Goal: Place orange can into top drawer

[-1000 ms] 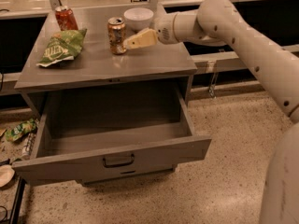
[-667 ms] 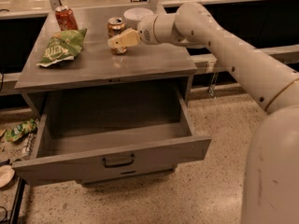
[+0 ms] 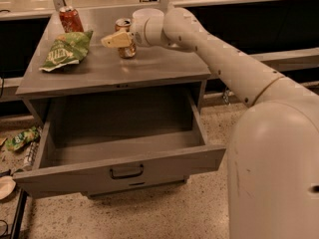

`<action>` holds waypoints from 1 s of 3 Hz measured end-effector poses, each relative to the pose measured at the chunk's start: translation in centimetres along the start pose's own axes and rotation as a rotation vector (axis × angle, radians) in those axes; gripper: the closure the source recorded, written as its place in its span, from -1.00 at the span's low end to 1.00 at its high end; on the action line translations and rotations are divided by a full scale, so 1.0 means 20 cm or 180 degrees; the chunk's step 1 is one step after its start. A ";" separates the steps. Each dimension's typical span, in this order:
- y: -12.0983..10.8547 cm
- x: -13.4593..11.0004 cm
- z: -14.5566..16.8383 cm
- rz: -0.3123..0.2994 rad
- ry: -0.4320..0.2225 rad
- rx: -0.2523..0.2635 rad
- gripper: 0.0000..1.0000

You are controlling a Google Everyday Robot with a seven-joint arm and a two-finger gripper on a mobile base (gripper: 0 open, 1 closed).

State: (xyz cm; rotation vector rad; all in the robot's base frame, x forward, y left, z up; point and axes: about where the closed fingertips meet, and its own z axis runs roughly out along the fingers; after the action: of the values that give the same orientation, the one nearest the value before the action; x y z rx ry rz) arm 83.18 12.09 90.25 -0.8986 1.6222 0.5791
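Note:
The orange can (image 3: pixel 124 25) stands upright on the grey cabinet top (image 3: pixel 149 68), near its back middle. My gripper (image 3: pixel 117 39) reaches in from the right at the can's mid height and covers its middle, so only the can's top and base show. It does not grip the can yet. The top drawer (image 3: pixel 75 176) is pulled wide open below the cabinet top. Its inside is empty, and a small dark handle (image 3: pixel 126 172) sits centred on its front.
A red soda can (image 3: pixel 70 18) stands at the back left of the top. A green chip bag (image 3: pixel 65 49) lies in front of it. My arm (image 3: pixel 224 63) spans the right side. A green packet (image 3: pixel 20 137) and a pale dish (image 3: pixel 5 185) lie on the floor at left.
My gripper has moved left along the cabinet top, from beside the can's right side to in front of it. The can, the drawer and the other items have not moved.

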 end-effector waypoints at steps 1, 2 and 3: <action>-0.02 0.01 0.07 0.0059 -0.0056 0.0043 -0.20; -0.06 -0.02 -0.02 0.0187 -0.0188 0.0182 0.26; -0.02 -0.07 -0.32 0.0302 -0.0315 0.0085 0.90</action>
State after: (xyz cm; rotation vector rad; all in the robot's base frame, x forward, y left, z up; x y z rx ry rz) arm 79.82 7.39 93.20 -0.7647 1.5855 0.6563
